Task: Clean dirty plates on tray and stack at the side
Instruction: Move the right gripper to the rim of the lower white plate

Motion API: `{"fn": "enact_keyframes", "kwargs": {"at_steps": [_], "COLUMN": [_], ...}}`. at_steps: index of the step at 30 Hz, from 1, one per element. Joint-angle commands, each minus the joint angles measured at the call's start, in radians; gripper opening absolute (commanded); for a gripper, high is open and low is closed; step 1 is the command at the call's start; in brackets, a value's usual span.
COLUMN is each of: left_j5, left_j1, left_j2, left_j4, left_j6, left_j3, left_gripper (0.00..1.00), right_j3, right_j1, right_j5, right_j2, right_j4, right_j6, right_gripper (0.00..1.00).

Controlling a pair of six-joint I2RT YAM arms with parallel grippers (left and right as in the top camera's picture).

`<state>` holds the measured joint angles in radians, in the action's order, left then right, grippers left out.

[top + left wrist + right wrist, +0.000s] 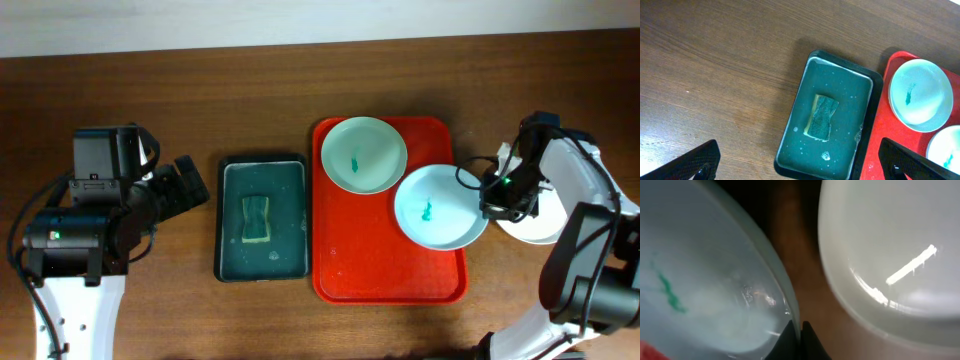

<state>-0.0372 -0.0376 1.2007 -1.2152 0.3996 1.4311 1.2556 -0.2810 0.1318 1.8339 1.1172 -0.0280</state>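
Observation:
The red tray holds two plates with teal smears. One plate sits at its back left and shows in the left wrist view. The other plate hangs over the tray's right edge. My right gripper is shut on this plate's right rim; the rim runs between the fingertips. A third, clean white plate lies on the table to the right of the tray, also in the right wrist view. My left gripper is open and empty above the table to the left of the green tray.
A dark green tray with a wet sponge stands left of the red tray; both show in the left wrist view, the green tray and the sponge. Bare wooden table lies to the left and front.

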Motion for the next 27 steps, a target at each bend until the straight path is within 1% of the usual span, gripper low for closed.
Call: {"fn": "enact_keyframes", "kwargs": {"at_steps": [1,4,7,9,11,13,16,17,19,20,22,25,26,27], "left_j5": [-0.003,-0.003,-0.003,-0.003,-0.003,-0.003,-0.002,-0.002,-0.002,0.001,0.059,0.124,0.128,0.127], "left_j1": [0.003,0.003,0.003,0.003,0.003,0.003,0.003,0.003,0.003,0.003,0.003,0.003,0.002,-0.009], "left_j2": [-0.002,-0.003,-0.002,-0.002,-0.003,-0.003,-0.003,-0.003,-0.002,-0.003,-0.003,0.006,0.011,0.028], "left_j4": [0.001,0.001,0.001,0.001,0.001,0.001,0.002,0.002,0.002,0.002,-0.001,-0.002,-0.006,-0.013], "left_j6": [-0.009,-0.009,-0.009,-0.009,-0.008,-0.009,-0.008,-0.008,-0.008,-0.005,-0.001,-0.002,-0.002,-0.01], "left_j3": [0.011,0.011,0.011,0.011,0.011,0.011,0.011,0.011,0.011,0.011,0.011,0.011,0.01,0.008], "left_gripper": [0.99,0.99,1.0,0.99,0.99,0.99,0.99,0.99,0.99,1.0,0.99,0.99,1.0,1.0], "right_j3": [0.047,0.043,0.001,-0.058,-0.142,-0.209,-0.258,-0.258,-0.245,-0.237,-0.198,-0.154,-0.143,-0.128], "right_j1": [0.064,0.138,0.247,0.307,0.374,0.419,0.446,0.442,0.422,0.408,0.361,0.321,0.317,0.313], "right_j5": [0.024,0.044,0.044,0.044,0.044,0.045,0.042,0.035,0.028,0.022,0.022,0.045,0.045,0.045], "right_j2": [-0.137,-0.183,-0.19,-0.19,-0.19,-0.19,-0.19,-0.19,-0.19,-0.19,-0.193,-0.201,-0.204,-0.208], "right_j4": [0.077,0.13,0.137,0.086,-0.001,-0.08,-0.151,-0.161,-0.156,-0.148,-0.1,-0.016,0.011,0.04], "right_j6": [0.026,0.066,0.194,0.284,0.395,0.473,0.529,0.535,0.533,0.527,0.465,0.317,0.282,0.227], "right_gripper": [0.04,0.04,0.04,0.04,0.04,0.04,0.04,0.05,0.25,0.27,0.26,0.27,0.3,0.3]}}
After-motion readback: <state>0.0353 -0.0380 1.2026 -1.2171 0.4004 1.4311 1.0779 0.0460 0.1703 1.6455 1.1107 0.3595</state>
